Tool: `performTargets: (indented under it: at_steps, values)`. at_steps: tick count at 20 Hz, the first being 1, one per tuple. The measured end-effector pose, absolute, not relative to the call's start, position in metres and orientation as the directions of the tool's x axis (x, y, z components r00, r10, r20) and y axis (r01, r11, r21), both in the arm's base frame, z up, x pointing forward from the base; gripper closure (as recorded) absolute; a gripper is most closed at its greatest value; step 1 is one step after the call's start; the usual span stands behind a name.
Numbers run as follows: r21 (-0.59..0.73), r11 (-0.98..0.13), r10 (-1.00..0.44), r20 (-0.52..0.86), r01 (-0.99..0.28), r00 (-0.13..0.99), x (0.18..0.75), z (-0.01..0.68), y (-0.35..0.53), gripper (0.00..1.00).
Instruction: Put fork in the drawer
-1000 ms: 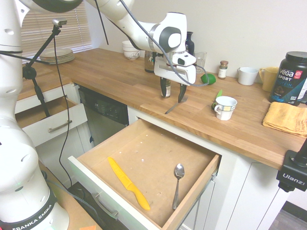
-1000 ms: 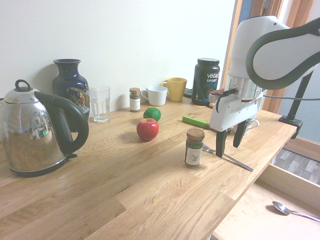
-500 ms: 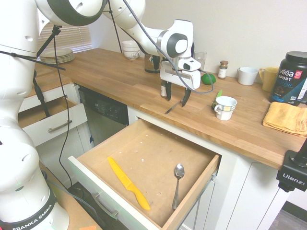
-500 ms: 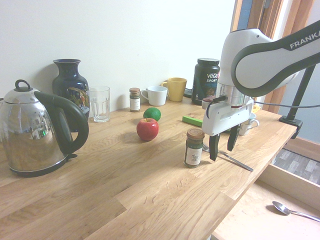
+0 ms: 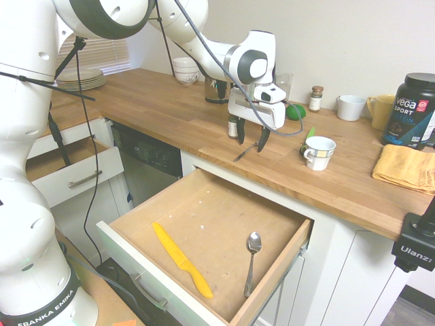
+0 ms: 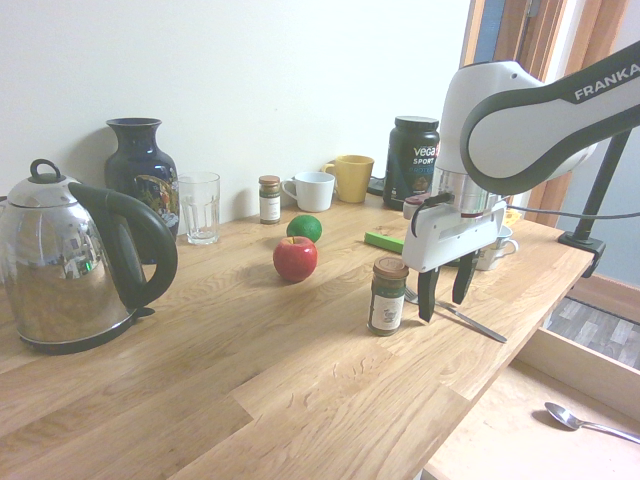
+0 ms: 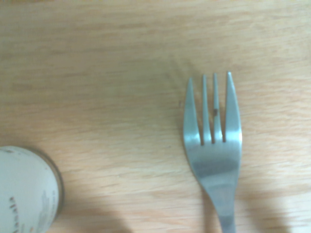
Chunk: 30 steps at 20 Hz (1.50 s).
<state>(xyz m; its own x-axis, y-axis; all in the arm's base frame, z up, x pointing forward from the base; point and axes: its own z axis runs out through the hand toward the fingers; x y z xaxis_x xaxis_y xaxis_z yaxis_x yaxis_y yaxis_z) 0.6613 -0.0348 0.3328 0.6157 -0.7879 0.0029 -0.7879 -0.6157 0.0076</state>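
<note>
Jaws spread wide, straddling the fork flat on the desk; handle runs crosswise between them toward the drawer.

The arm was glossy white, built of rounded segments with dark grey rings and caps at the joints. White lettering reading "FRANKA EMIKA" ran round its base, and "FRANKA" showed on a dark grey band near the wrist. Black cables trailed along it. The white gripper carried slim black jaws.
</note>
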Motion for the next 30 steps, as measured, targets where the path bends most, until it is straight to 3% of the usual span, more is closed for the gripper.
performTargets:
  at_steps: [30]
  values:
    - [0.001, -0.637, -0.771, 0.010, -0.771, 0.637, 0.672, 0.331, -0.029, 1.00]
